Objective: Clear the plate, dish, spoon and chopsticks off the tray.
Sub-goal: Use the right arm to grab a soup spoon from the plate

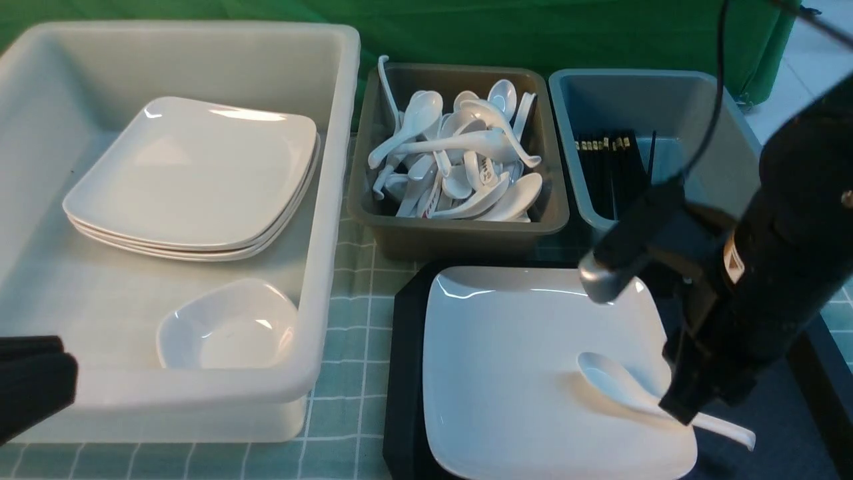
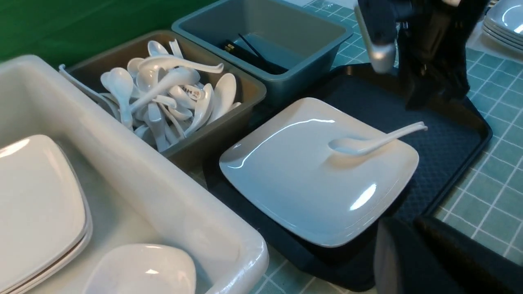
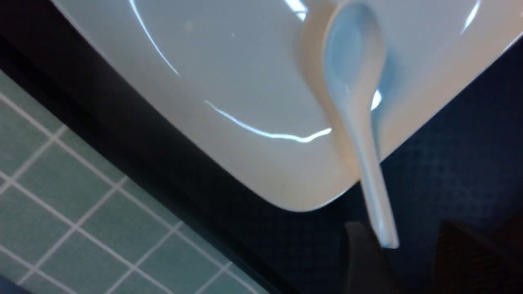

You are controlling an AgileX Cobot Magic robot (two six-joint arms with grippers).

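Black tray (image 1: 404, 373) — spoon (image 1: 616, 383) handle tip below right claw (image 3: 408, 261) fingers.

Front camera looks forward and down, left wrist camera from the side, right wrist camera very close, all share the spoon (image 1: 610, 379).

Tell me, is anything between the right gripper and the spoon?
Nothing visible. The spoon lies on the plate with its handle jutting past the rim. The open right gripper is moving well above the handle, with no object in between.
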